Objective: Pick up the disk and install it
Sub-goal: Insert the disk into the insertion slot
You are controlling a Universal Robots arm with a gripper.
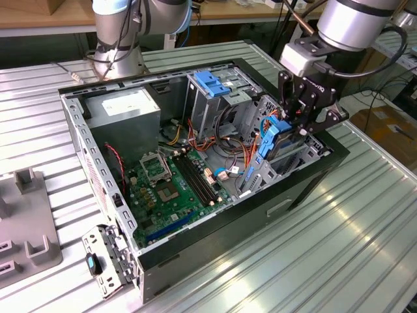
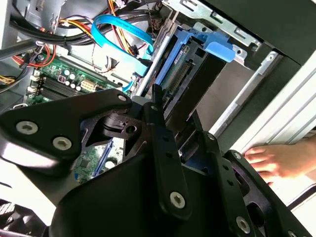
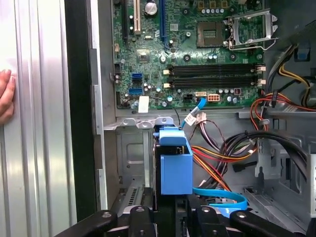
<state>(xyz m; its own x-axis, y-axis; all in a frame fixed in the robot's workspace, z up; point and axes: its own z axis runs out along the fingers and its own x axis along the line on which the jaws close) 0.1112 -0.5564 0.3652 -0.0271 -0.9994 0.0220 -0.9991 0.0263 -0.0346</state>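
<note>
Blue plastic rails frame the disk (image 1: 277, 138), a dark flat drive standing on edge in the drive bay at the end of the open computer case (image 1: 215, 242), toward the exterior view's right. The gripper (image 1: 298, 127) comes down from above and is clamped on the disk, a finger on either side.

The second wrist view shows the disk's connector edge, with green board and a row of pins. The first wrist view shows its narrow edge capped in blue, with the green motherboard (image 3: 197, 59) beyond.

Both wrist views catch a person's hand (image 3: 5, 96) resting beside the case on the ribbed metal table (image 1: 326, 261). The exterior view adds a grey power supply (image 1: 124, 107) at the case's upper left and a wooden workbench (image 1: 39, 19) behind.
</note>
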